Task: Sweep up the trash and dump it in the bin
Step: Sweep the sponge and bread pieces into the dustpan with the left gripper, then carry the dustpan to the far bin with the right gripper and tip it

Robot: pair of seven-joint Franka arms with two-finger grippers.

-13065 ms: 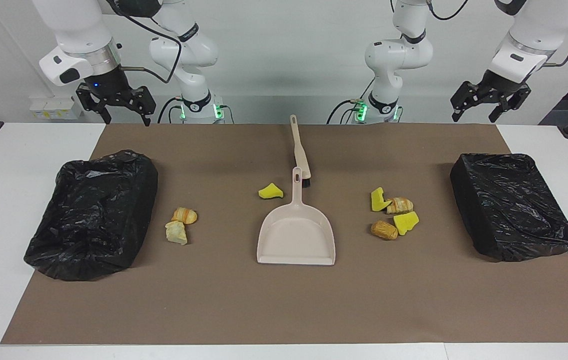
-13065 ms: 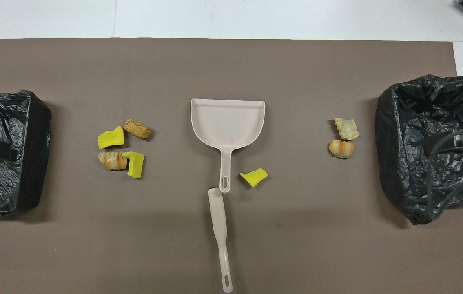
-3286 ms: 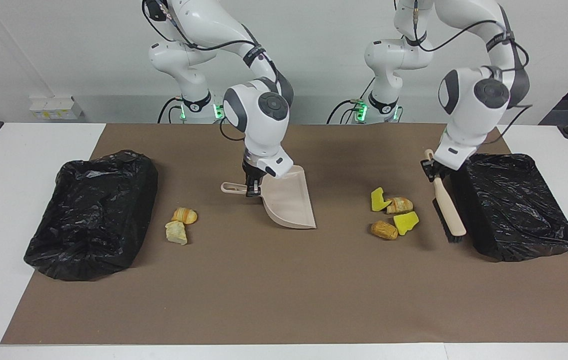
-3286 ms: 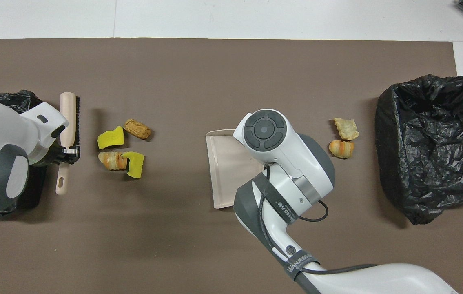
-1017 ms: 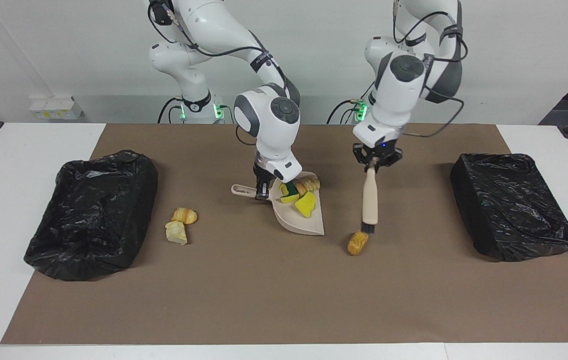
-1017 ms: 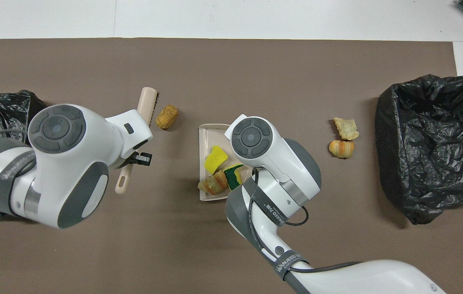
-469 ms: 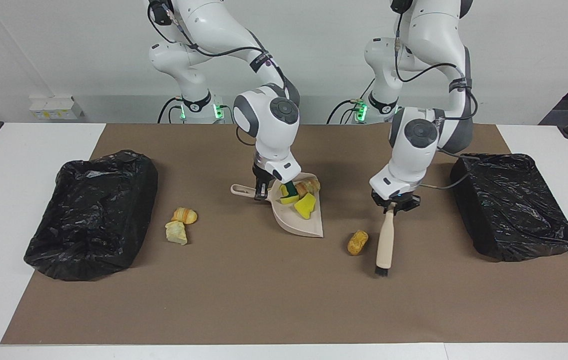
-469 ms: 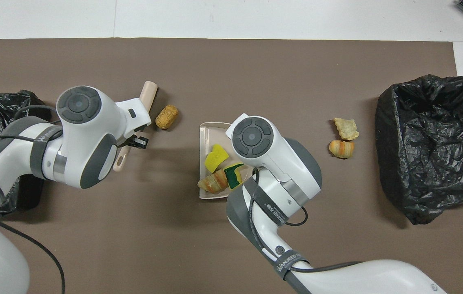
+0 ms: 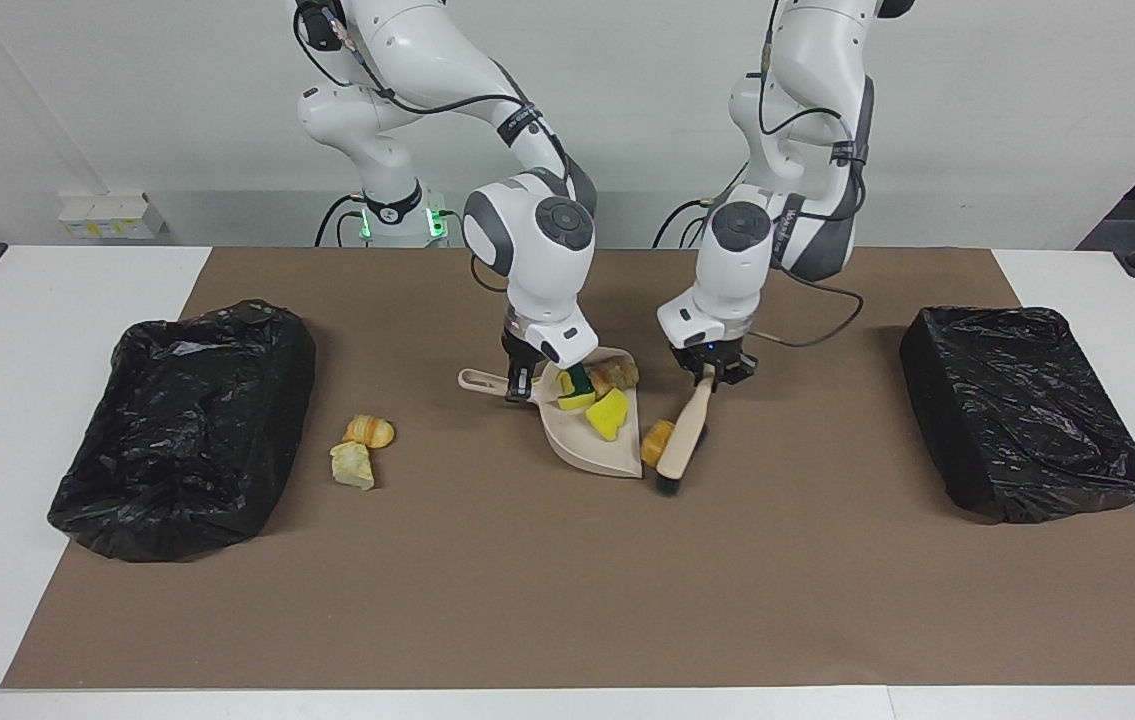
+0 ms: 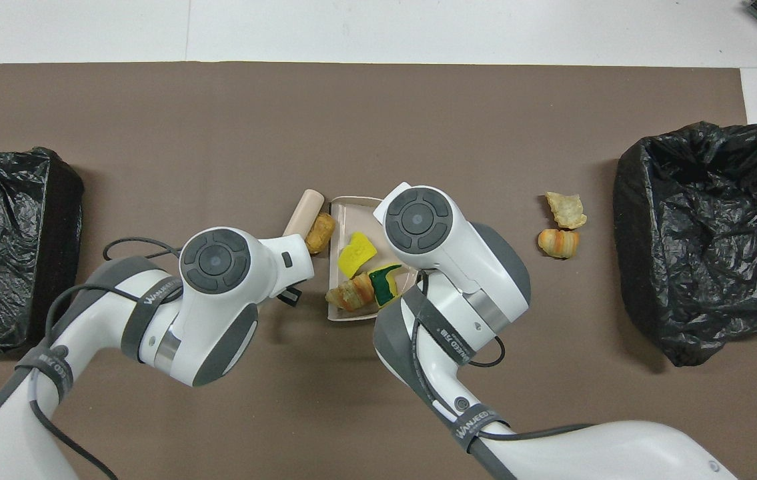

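My right gripper is shut on the handle of the beige dustpan, which stands tilted on the mat with its lip down. In the pan lie trash bits: a yellow sponge chunk, a green-backed sponge and a striped bread roll. My left gripper is shut on the handle of the beige brush. Its bristles touch the mat beside the pan's lip. A golden-brown lump sits pressed between brush and pan edge. Two more bread lumps lie on the mat toward the right arm's end.
A black-lined bin stands at the right arm's end of the brown mat, beside the two loose lumps. A second black-lined bin stands at the left arm's end. Both arms crowd the mat's middle.
My left gripper has swung the brush toward the dustpan and pushed the golden-brown lump up against the pan's lip. The right gripper and pan have moved and turned since the first pictures.
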